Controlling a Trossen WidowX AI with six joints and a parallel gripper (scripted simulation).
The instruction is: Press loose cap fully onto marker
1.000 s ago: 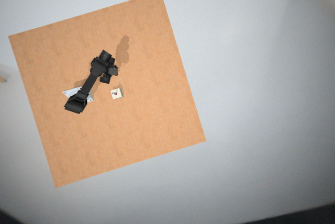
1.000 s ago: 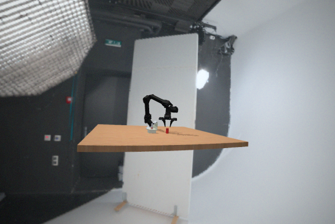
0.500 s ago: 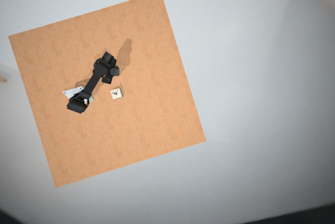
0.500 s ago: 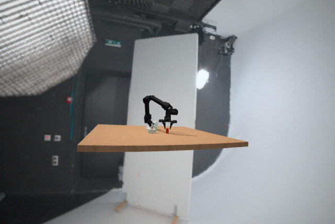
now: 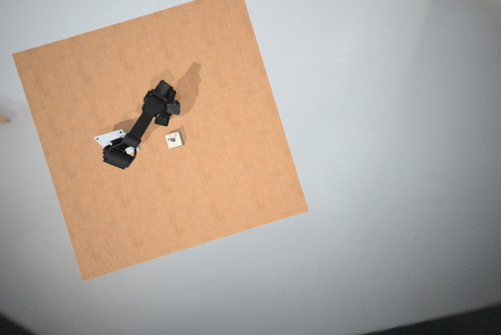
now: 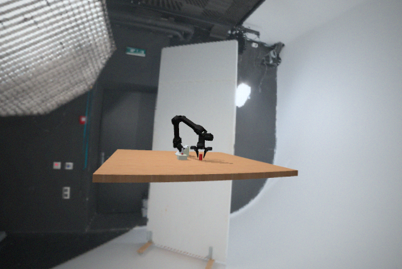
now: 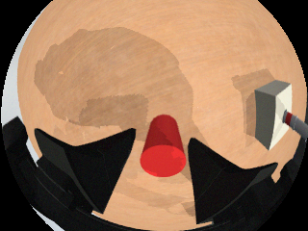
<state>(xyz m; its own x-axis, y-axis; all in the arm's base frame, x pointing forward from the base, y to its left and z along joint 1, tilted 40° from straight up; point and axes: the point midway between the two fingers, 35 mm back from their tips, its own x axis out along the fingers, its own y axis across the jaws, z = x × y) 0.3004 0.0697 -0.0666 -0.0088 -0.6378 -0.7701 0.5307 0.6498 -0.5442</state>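
Note:
The red cap (image 6: 200, 156) (image 7: 164, 149) stands upright on the table. My gripper (image 6: 201, 156) (image 7: 163, 138) is open, pointing down, with one finger on each side of the cap and a gap showing beside it in the wrist view. The cap is hidden under the arm in the top view. The holder block (image 5: 176, 143) (image 6: 182, 158) (image 7: 265, 115) stands a little to the side, at the right in the wrist view. The marker (image 5: 171, 139) (image 7: 296, 123) stands in it, grey with a red band near the block, and carries no cap.
The wooden table (image 5: 194, 193) (image 6: 156, 170) bears everything. The arm's base stands by a white plate (image 5: 109, 136) with dark holes. The holder block and upright marker are close to the gripper's side.

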